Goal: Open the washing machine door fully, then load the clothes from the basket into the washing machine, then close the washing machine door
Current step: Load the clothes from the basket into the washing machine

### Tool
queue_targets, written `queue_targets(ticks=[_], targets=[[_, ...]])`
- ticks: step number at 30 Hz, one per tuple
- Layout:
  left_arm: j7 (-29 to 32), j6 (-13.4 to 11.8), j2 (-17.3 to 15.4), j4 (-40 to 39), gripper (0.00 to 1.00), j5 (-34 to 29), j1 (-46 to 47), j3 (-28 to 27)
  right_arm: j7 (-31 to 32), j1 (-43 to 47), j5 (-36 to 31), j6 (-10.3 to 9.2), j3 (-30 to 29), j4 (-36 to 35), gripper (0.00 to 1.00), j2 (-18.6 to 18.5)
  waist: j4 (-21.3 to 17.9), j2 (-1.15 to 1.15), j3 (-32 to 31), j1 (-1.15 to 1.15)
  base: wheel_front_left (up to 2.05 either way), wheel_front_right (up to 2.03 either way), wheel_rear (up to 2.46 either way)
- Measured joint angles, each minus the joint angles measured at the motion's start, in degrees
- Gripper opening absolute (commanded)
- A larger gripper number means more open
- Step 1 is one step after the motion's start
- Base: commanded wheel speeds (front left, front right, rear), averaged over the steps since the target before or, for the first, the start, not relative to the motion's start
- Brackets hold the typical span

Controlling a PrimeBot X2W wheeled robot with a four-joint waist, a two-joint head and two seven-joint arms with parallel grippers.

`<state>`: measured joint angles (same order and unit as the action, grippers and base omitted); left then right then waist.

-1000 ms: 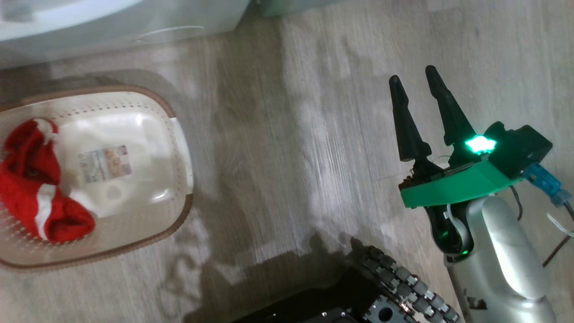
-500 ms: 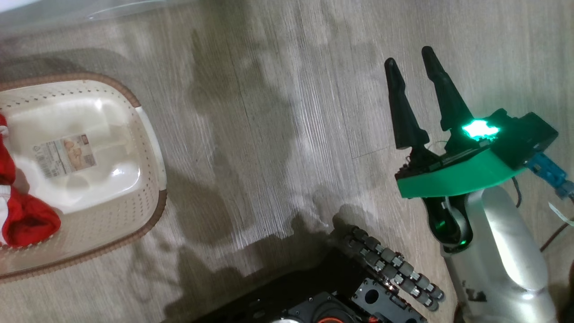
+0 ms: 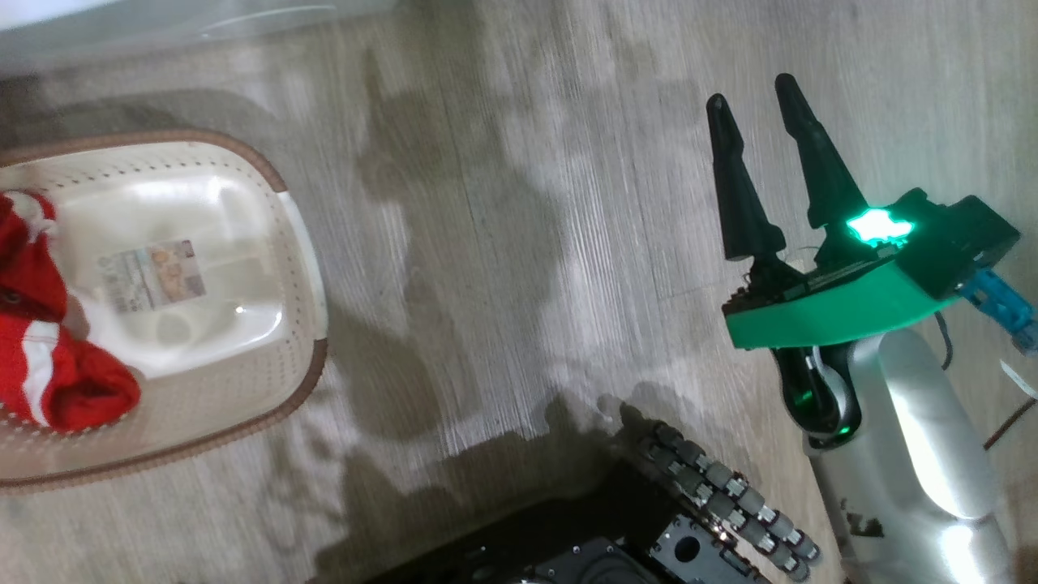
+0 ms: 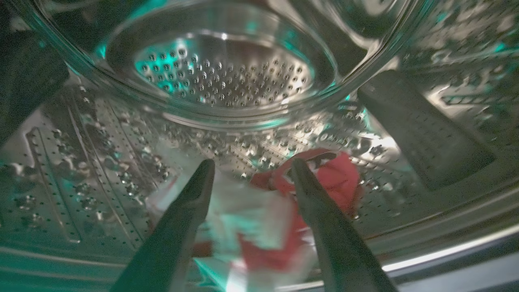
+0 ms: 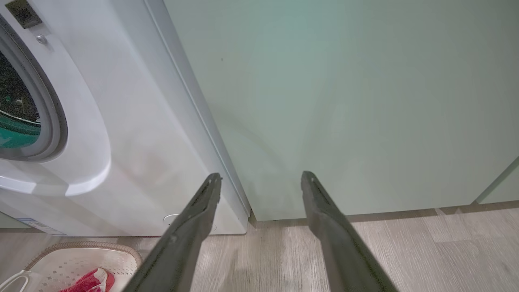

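Observation:
My left gripper is open inside the washing machine's steel drum. A blurred red and white garment lies on the drum wall under and beyond its fingertips. The cream basket stands on the floor at the left, with red clothes heaped at its left end. My right gripper hangs open over bare floor, far right of the basket. In the right wrist view the right gripper points at the gap between the washing machine and the green cabinet. The door is out of view.
A pale green cabinet stands right beside the washer. The basket with red clothes sits on the floor before the washer. My wheeled base is at the bottom. Wood floor lies between basket and right arm.
The head camera has swung, so the basket slid left in the picture and then partly back. My right gripper stays open in the same pose. The clothes in the basket lie as before.

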<state>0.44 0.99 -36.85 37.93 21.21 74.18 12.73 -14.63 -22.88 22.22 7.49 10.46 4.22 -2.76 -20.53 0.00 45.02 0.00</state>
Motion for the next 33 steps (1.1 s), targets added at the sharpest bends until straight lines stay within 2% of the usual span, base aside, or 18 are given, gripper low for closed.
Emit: queue_targets(ticks=[4, 11, 22, 27, 33], targets=[[-4.8, -2.24, 2.6, -2.86, 1.0, 1.54, -6.05, -0.96, 0.0, 0.18, -0.99, 0.0, -0.98, 0.44, 1.0, 0.0, 1.12, 0.0, -2.19, 0.0, 0.0, 0.0, 0.0], [-11.77, -7.31, 7.77, -13.47, 1.0, 4.42, -20.86, -2.77, 0.0, 2.78, -3.74, 0.0, -3.3, 0.77, 1.0, -0.01, 4.2, 0.0, -6.39, 0.0, 0.0, 0.0, 0.0], [-14.7, -12.96, 13.14, -33.41, 1.0, 4.53, -41.79, -3.49, 0.0, 4.83, -7.42, 0.0, -5.93, 1.71, 1.0, -0.01, 9.41, 0.0, -12.97, 0.0, 0.0, 0.0, 0.0], [-14.91, -13.26, 15.61, -36.72, 1.0, 5.01, -48.72, -3.93, 0.09, 6.41, -8.99, 0.0, -7.47, 2.31, 1.0, -0.02, 11.88, 0.0, -16.12, 0.0, 0.0, 0.0, 0.0], [-15.15, -12.18, 17.85, -37.73, 1.0, 3.72, -52.41, -5.45, 1.55, 7.45, -10.18, 0.0, -8.49, 2.14, 1.0, -0.02, 13.79, 0.0, -19.69, 0.0, 0.0, 0.0, 0.0]])
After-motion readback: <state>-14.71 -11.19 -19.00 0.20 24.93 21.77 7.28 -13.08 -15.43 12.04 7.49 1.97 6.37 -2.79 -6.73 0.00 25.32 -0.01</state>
